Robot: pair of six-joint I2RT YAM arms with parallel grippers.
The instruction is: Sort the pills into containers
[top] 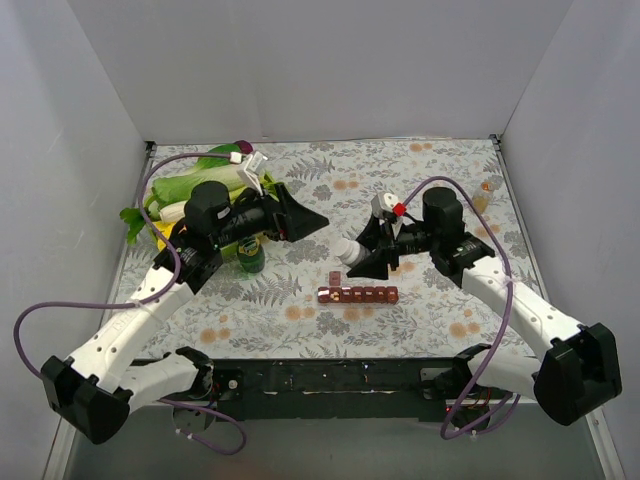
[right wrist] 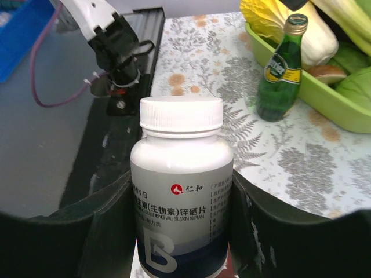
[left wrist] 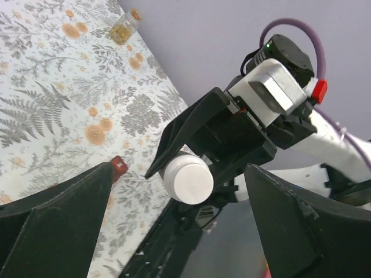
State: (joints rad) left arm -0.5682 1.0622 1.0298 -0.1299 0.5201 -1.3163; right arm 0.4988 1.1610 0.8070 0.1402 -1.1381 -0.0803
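Red-brown plastic, the containers (top: 357, 294) are lying on the flowered desk (top: 440, 170) just right of the overhead frame's centre, their long axis running left to right across the picture. The right claw (top: 355, 262) is hovering just above them in the frame, near but not touching, so the right arm is sitting nearer. The left claw (top: 318, 222) is waiting further off to the upper left. The right claw's fingers are pressing on the sides of a grey bottle (right wrist: 181, 191), whose white cap (left wrist: 186, 178) is on and facing the left claw. The left claw is spreading wide and gripping nothing, the cap showing between its fingers but apart from them. By this, the cap is likely needing to come off before anything can be tipped out.
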